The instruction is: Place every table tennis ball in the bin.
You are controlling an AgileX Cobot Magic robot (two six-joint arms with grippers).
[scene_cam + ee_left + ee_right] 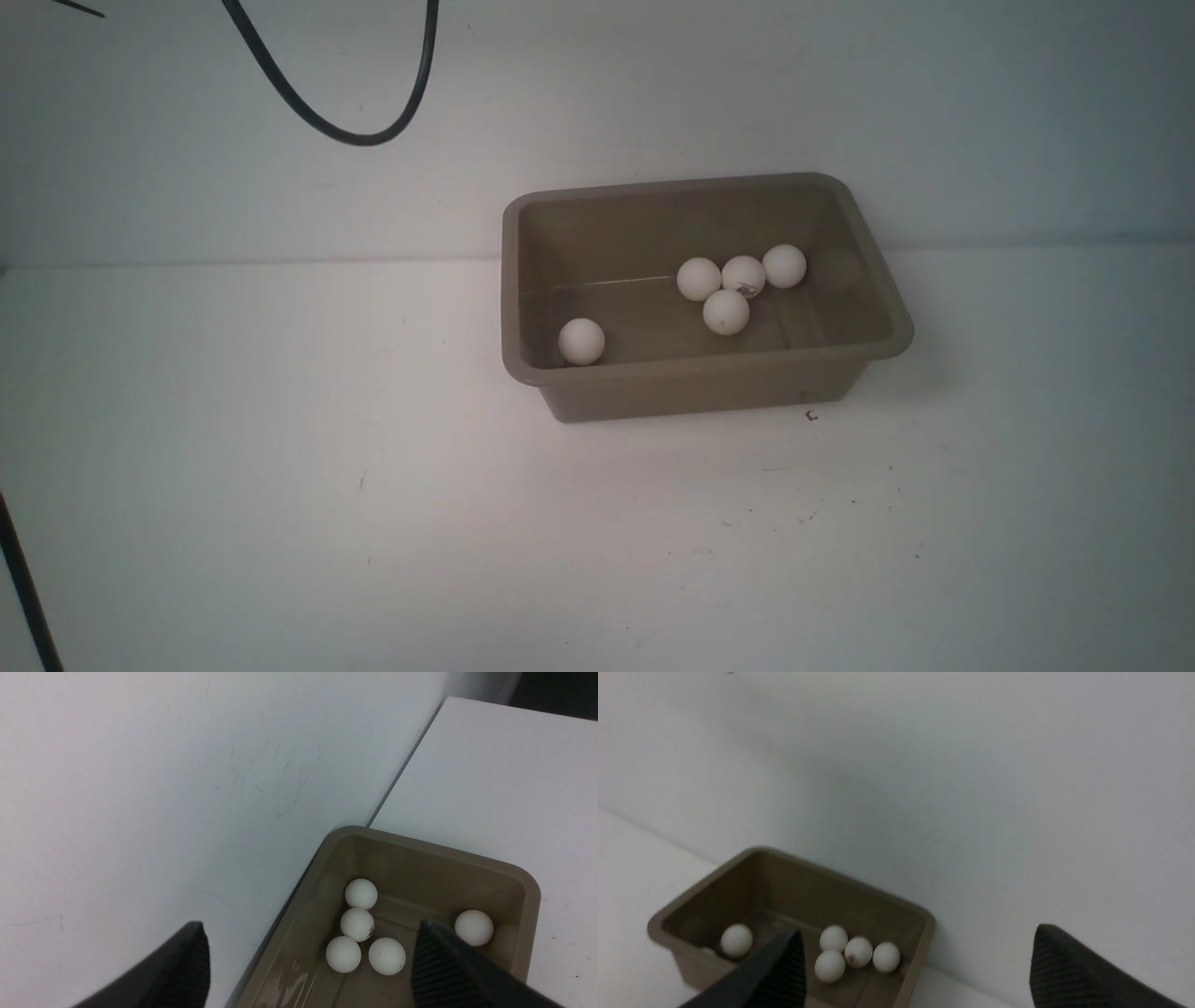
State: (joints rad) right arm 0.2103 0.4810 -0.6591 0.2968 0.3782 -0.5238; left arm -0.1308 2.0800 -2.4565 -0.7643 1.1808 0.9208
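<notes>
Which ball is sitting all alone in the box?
The ball in the near-left corner of the bin. The other four balls huddle together toward the right.

Looking like a lab test bench: a bare white table (280, 485) is sitting against a blank white wall (747, 93), with a black cable (359, 140) dangling overhead.

Black ribbed claw fingers (448, 975), thin dark cable (359, 141)

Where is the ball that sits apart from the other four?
In the front view, the lone ball lies inside the bin, in its near left corner, apart from the four clustered balls farther right.
</notes>
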